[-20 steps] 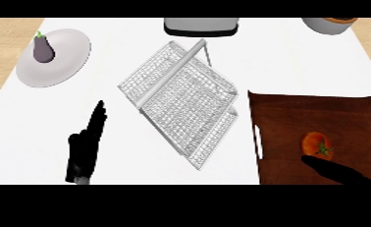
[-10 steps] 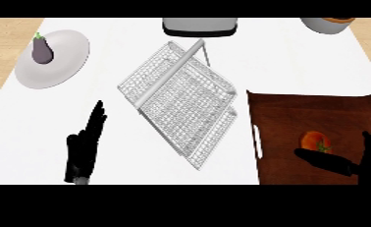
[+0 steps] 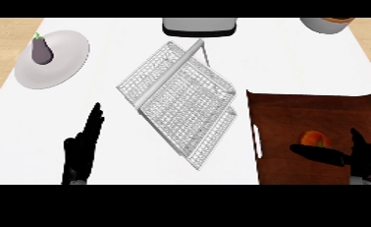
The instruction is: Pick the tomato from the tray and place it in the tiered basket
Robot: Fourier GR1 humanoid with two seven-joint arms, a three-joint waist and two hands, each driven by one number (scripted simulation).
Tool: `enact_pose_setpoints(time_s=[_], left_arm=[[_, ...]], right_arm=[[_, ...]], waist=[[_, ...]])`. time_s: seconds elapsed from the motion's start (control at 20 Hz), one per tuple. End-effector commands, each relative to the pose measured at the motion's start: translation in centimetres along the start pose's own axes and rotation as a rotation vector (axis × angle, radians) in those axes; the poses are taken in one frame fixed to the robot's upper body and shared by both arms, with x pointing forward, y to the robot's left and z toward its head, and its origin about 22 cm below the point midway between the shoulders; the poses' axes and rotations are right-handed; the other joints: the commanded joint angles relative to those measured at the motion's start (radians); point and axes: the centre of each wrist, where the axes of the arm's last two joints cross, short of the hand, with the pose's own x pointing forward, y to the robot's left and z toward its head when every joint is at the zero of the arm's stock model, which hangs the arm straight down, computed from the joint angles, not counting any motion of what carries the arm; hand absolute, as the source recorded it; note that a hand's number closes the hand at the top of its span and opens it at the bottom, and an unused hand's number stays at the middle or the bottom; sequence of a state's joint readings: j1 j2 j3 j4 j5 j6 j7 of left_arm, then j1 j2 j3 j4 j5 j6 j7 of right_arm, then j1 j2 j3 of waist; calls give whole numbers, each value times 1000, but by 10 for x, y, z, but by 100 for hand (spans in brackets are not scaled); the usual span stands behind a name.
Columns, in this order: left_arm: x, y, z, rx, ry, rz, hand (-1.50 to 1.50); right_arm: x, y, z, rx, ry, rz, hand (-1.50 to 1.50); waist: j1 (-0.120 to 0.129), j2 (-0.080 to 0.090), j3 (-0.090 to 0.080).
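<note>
An orange-red tomato (image 3: 314, 138) lies on the dark brown tray (image 3: 290, 113) at the right. My right hand (image 3: 339, 155) is over the tray, its thumb reaching under the tomato's near side and its fingers rising at the right edge; the tomato sits between thumb and fingers, which stay spread. The wire tiered basket (image 3: 177, 100) stands in the middle of the counter, left of the tray. At the lower left, my left hand (image 3: 81, 147) rests open with its fingers pointing up.
A white plate (image 3: 69, 61) with a purple eggplant (image 3: 40, 52) sits at the far left. A grey appliance (image 3: 200, 26) stands at the back centre, a bowl (image 3: 330, 24) at the back right.
My right hand has come further up over the tray, so that its thumb and fingers now flank the tomato. The left hand has not moved.
</note>
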State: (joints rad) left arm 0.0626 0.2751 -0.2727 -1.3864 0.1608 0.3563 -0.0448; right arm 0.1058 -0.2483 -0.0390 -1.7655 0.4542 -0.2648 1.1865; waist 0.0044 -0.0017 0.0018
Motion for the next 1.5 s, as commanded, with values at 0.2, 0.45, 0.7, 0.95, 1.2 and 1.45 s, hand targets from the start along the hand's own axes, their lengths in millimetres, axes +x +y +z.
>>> enact_pose_setpoints(time_s=[0.2, 0.45, 0.7, 0.95, 1.2, 1.45], left_arm=[[0, 1, -4, 20, 40, 12, 0], [-7, -4, 7, 6, 40, 3, 0], [4, -1, -8, 9, 44, 2, 0], [-13, 17, -14, -6, 49, 1, 0], [-3, 3, 12, 8, 38, -3, 0], [-4, -6, 2, -21, 46, -6, 0]], right_arm=[[-13, 18, -2, 48, 159, -12, -150], [9, 25, -7, 35, 157, -2, 150], [-23, 34, -9, 12, 99, -28, 150], [-9, 28, -25, -54, 14, 112, 150], [-5, 37, -52, -199, 10, 108, 150], [-34, 108, 61, -22, -434, 556, 150]], waist=[[-6, 1, -2], [-1, 2, -2], [-7, 1, -2], [-6, 2, -2], [4, 2, -1], [23, -4, -10]])
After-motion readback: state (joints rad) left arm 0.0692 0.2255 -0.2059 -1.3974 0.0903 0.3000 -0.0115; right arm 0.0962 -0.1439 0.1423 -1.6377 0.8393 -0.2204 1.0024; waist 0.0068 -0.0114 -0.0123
